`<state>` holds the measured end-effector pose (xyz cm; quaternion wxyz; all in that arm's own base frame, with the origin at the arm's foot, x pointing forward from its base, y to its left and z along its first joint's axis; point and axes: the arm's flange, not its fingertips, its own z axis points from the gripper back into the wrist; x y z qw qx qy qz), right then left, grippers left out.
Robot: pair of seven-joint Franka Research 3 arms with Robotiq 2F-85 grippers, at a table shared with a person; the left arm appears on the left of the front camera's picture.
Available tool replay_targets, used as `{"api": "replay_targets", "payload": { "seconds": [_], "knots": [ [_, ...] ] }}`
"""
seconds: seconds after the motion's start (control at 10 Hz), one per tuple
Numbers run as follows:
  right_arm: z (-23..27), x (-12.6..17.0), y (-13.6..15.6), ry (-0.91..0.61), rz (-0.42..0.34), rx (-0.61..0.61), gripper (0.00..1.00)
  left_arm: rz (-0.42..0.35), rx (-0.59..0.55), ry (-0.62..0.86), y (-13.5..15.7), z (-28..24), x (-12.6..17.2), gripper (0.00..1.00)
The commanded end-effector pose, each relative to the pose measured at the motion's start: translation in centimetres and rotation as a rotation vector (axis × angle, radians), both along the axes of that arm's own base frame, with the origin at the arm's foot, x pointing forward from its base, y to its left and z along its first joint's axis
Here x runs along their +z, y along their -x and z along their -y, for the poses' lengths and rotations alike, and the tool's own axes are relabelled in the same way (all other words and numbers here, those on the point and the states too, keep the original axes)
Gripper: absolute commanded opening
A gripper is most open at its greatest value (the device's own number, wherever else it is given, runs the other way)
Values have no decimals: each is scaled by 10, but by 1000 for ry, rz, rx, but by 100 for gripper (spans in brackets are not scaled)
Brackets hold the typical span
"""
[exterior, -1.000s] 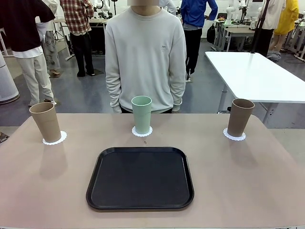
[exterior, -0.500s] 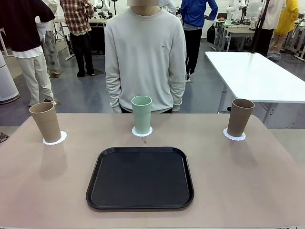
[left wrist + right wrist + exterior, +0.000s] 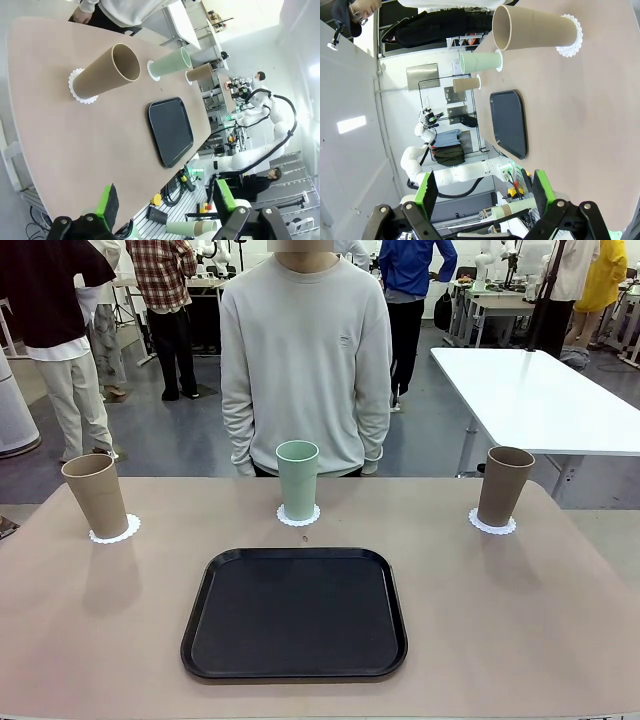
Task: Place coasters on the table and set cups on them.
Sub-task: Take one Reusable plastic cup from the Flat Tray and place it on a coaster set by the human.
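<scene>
Three cups stand upright on three white lacy coasters along the far side of the beige table [image 3: 520, 610]. A tan cup [image 3: 96, 496] rests on the left coaster [image 3: 114, 531]. The mint green cup [image 3: 297, 480] stands on the middle coaster [image 3: 298, 517]. A brown cup [image 3: 503, 486] covers the right coaster [image 3: 492, 525]. My left gripper [image 3: 165, 200] is open and empty, well back from the nearest tan cup [image 3: 107, 72]. My right gripper [image 3: 485, 192] is open and empty too, far from the brown cup [image 3: 535, 27].
A black rounded-square tray [image 3: 294, 613] lies bare in the middle of the table near my side. A person in a pale sweatshirt [image 3: 305, 350] stands behind the mint cup, hands off the table. A glossy white table [image 3: 540, 400] stands at the back right.
</scene>
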<state>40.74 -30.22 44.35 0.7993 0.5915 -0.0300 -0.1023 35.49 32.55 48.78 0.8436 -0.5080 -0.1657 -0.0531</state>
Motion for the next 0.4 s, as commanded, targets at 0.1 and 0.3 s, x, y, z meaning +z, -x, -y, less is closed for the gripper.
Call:
{"api": "replay_targets", "payload": {
  "seconds": [0.1,0.3],
  "knots": [
    [-1,1,0,-4,4,-5,100,4,7,7,2,-1,0,100],
    [-1,1,0,-4,4,-5,100,4,7,7,2,-1,0,100]
  ]
}}
